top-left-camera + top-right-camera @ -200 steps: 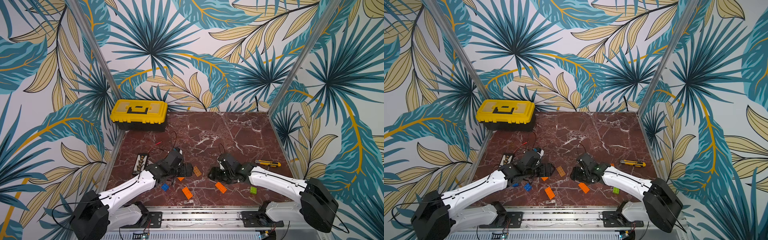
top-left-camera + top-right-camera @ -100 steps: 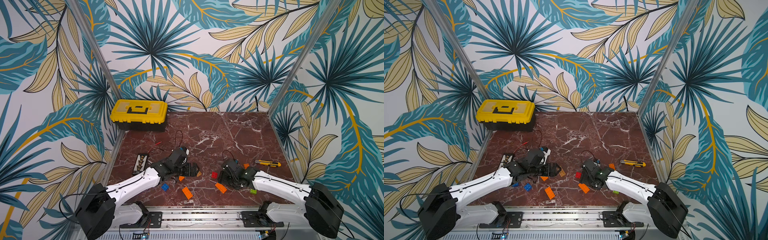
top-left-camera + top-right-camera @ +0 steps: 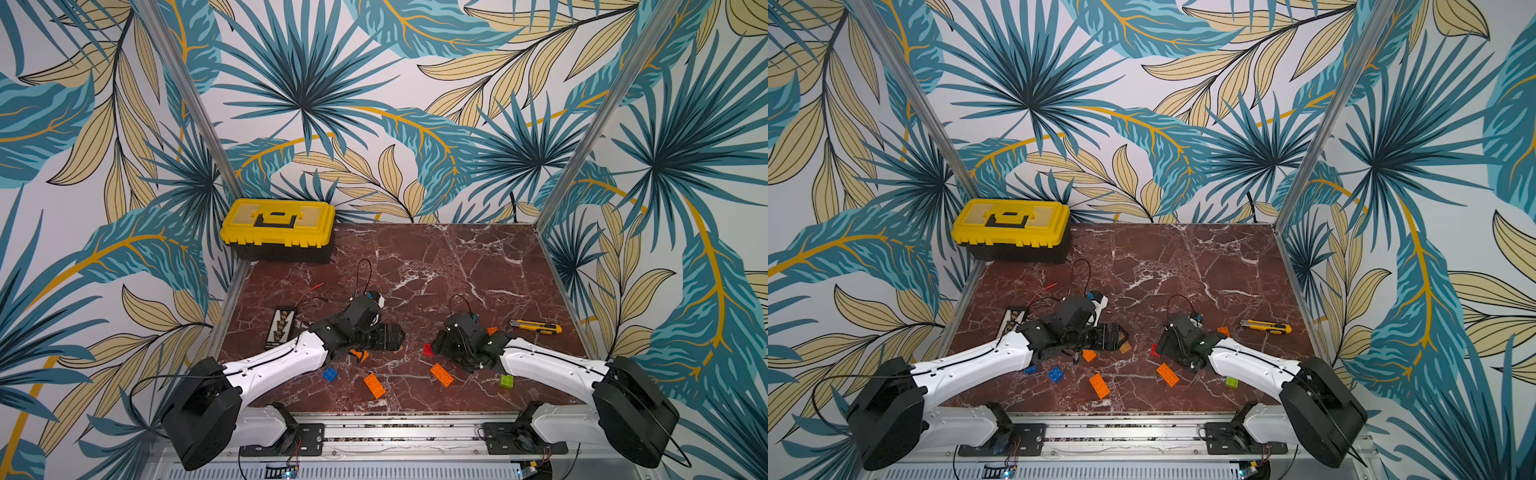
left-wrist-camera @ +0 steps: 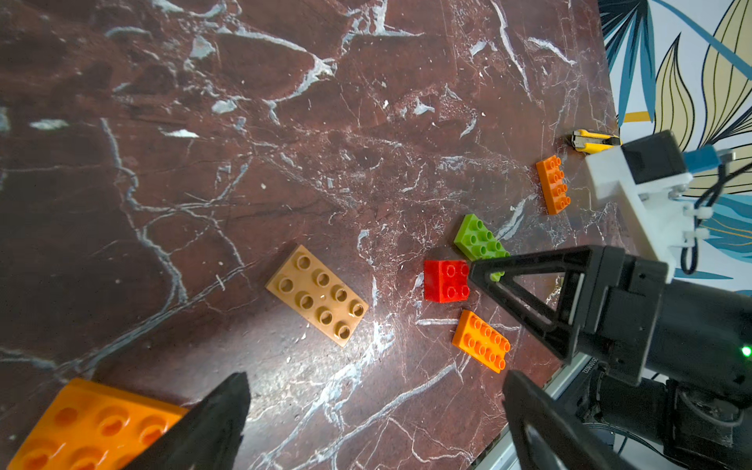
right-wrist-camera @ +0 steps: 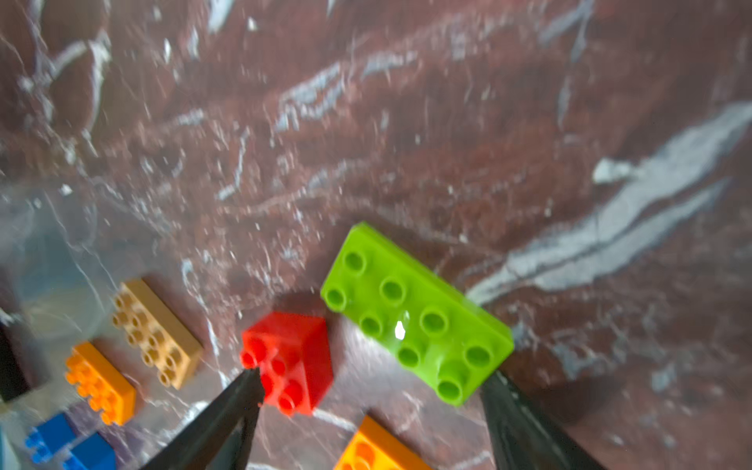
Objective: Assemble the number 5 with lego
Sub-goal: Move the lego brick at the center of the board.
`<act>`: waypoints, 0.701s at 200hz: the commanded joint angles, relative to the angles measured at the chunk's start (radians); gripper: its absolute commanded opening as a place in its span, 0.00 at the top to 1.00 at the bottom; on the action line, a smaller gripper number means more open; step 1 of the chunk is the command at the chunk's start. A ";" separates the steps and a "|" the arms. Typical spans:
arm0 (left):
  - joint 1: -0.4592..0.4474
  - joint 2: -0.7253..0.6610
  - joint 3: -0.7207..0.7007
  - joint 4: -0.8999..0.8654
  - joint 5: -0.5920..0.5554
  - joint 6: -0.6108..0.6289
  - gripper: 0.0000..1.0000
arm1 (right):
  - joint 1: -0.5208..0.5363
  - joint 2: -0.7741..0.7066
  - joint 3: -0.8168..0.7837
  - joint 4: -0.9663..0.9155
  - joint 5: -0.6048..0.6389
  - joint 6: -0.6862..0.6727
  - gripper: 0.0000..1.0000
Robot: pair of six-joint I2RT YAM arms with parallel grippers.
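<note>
Both top views look from high above the front edge of the bench [image 3: 457, 266], down and toward the back wall [image 3: 374, 104], taking in the whole surface out to the yellow toolbox [image 3: 278, 230]. The left wrist camera sits low, facing across toward the robot's right side. The right wrist camera is nearer still, slightly blurred. Both wrist views share the red brick [image 4: 445, 280], lime green brick [image 4: 478, 238] and tan brick [image 4: 317, 295].

The table [image 4: 285, 122] looks like polished dark-red marble, white-veined and glossy; the green brick [image 5: 415, 317] is smooth, shiny plastic with a bright glint; the red brick [image 5: 297, 358] and tan brick [image 4: 317, 295] likewise; the right hand [image 5: 370, 378] is matt black plastic; the toolbox [image 3: 257, 235], left of centre, duller yellow plastic.
</note>
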 commanded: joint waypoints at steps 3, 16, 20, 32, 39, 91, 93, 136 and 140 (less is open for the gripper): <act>-0.005 0.017 0.066 0.026 -0.012 0.000 0.00 | -0.039 0.078 0.001 0.010 0.005 -0.028 0.13; -0.007 0.027 0.072 0.031 -0.019 -0.004 0.00 | -0.043 0.114 0.034 -0.007 -0.001 -0.064 0.13; -0.006 0.031 0.072 0.034 -0.015 -0.004 0.00 | -0.044 0.128 0.049 -0.019 -0.002 -0.077 0.13; -0.006 0.038 0.078 0.036 -0.017 -0.007 0.00 | -0.044 0.164 0.091 -0.065 0.007 -0.104 0.13; -0.006 0.043 0.081 0.034 -0.023 -0.010 0.00 | -0.043 0.180 0.109 -0.086 0.018 -0.117 0.13; -0.007 0.024 0.065 0.027 -0.087 -0.021 0.00 | -0.039 0.201 0.176 -0.247 0.085 -0.256 0.13; -0.006 0.022 0.065 0.027 -0.089 -0.022 0.00 | -0.039 0.205 0.180 -0.253 0.088 -0.259 0.13; -0.007 0.004 0.062 0.028 -0.134 -0.032 0.00 | -0.029 0.240 0.236 -0.292 0.101 -0.263 0.08; -0.007 0.002 0.062 0.027 -0.137 -0.032 0.00 | -0.027 0.241 0.240 -0.291 0.099 -0.261 0.08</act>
